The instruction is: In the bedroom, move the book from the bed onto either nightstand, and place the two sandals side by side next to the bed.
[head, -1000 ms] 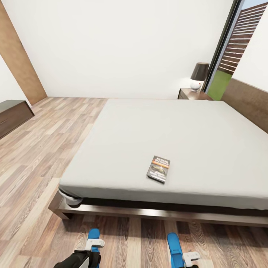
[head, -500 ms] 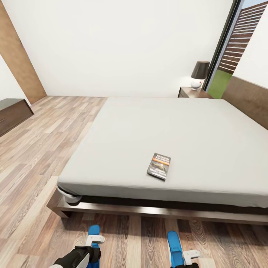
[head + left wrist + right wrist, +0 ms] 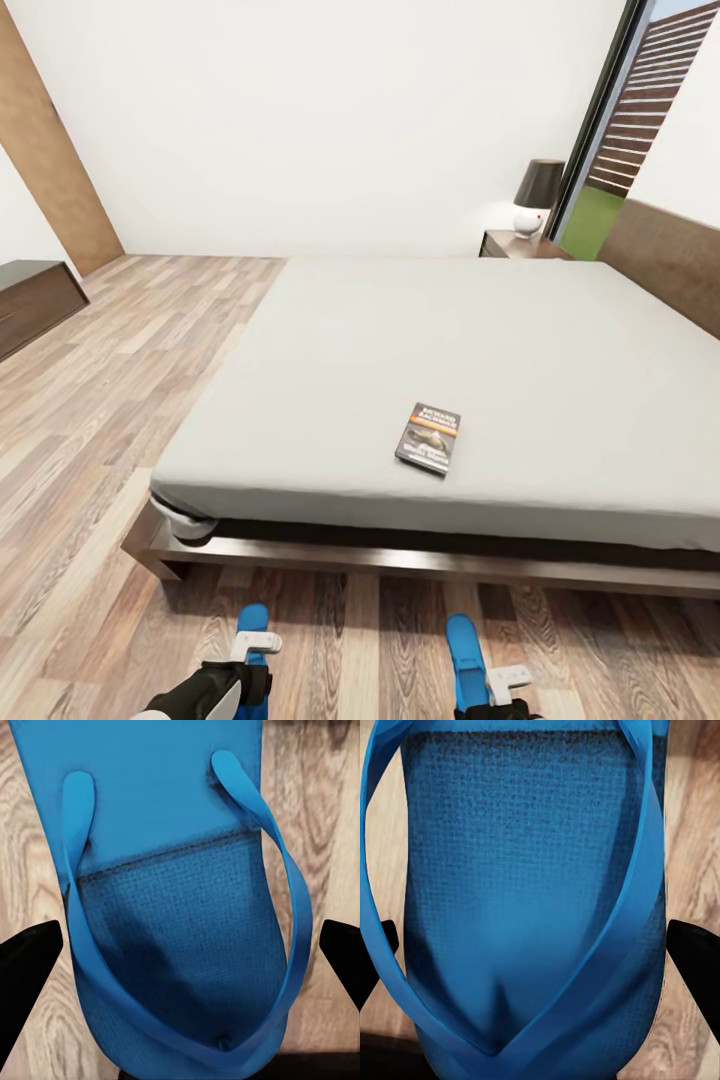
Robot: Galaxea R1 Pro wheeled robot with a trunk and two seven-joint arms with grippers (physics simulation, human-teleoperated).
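The bedroom is showing white walls, a wood-plank floor (image 3: 110, 400) and a tall dark-framed window (image 3: 615, 120) at about 2 o'clock in the head view, with green lawn and a slat fence beyond it. The book (image 3: 428, 438) is lying flat on the light-grey mattress of the bed (image 3: 420, 340), close to the near long side and a little right of centre, its cover facing up. Behind it, at the far corner beside the window, a nightstand (image 3: 520, 245) is carrying a lamp (image 3: 536, 196) with a dark shade. A long low dark cabinet (image 3: 30, 300) is standing at 9 o'clock against the left wall.

Just in front of the bed frame, the left sandal (image 3: 251, 640) is held in the left gripper at about 7 o'clock and the right sandal (image 3: 463, 650) is at about 5 o'clock, well apart, both pointing toward the bed. The left gripper (image 3: 180, 967) is spreading its dark fingers (image 3: 26, 967) on either side of the left sandal (image 3: 165, 907), at its edges, holding it. The right gripper (image 3: 532, 960) is likewise straddling the right sandal (image 3: 532, 885), fingers (image 3: 694, 952) parted; whether they are touching the sole I cannot tell.
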